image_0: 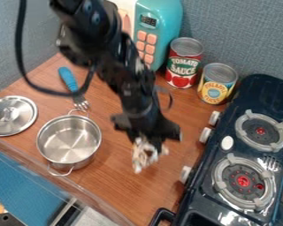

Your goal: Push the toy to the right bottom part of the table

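One shiny round steel pot (69, 140), woodgrain tabletop (111, 176), ridged cylindrical cans (184, 62)

1. Two cans (182, 64)
2. One pot (79, 163), with two handles (60, 171)
3. One lid (20, 121)
4. One blue-handled fork (70, 79)
5. One teal microwave (164, 17)
6. One stove (259, 92)
7. Two burners (243, 181) on the stove
8. Three knobs (205, 135) along its side
9. One white oval piece (227, 142)
10. One pale, brown-patched toy (144, 155)
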### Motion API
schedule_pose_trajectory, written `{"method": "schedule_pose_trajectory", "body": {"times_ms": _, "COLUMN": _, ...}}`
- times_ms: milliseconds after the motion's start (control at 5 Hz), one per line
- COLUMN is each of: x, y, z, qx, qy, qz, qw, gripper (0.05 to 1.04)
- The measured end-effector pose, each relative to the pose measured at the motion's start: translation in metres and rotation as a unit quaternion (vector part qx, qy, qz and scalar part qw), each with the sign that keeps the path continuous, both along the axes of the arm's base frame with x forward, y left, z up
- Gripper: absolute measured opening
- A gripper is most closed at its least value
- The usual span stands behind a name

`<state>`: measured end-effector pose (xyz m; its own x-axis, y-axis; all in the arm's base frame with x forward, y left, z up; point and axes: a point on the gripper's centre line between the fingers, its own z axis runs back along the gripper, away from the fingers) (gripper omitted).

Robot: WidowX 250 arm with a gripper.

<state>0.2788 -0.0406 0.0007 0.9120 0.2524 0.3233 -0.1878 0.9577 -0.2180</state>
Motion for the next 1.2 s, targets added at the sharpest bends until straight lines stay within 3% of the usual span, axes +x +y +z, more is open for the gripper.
{"method": "schedule_pose_trajectory", "body": {"times_ms": 400, "x": -0.019, "y": -0.023, "z": -0.029, "qx": 0.024, "qy": 0.008, "qz": -0.045, "qw": 0.9987, "gripper": 0.363}}
{"method": "schedule_pose_trajectory", "body": {"times_ms": 600, "x": -0.024, "y": -0.019, "z": -0.034, "qx": 0.033, "qy": 0.012, "qz": -0.033, "qw": 0.9988, "gripper": 0.432}}
{"method": "schedule_pose_trajectory", "body": {"times_ms": 800, "x": -0.03, "y": -0.014, "z": -0.035, "qx": 0.022, "qy": 0.026, "qz": -0.017, "qw": 0.9993, "gripper": 0.744}}
{"method": "schedule_pose_trajectory", "body": {"times_ms": 1000, "x": -0.032, "y": -0.011, "z": -0.028, "qx": 0.026, "qy": 0.025, "qz": -0.014, "qw": 0.9992, "gripper": 0.987}}
{"method": "schedule_pose_trajectory", "body": {"times_ms": 1200, "x": -0.031, "y": -0.008, "z": -0.02, "qx": 0.02, "qy": 0.022, "qz": -0.021, "qw": 0.9993, "gripper": 1.001}}
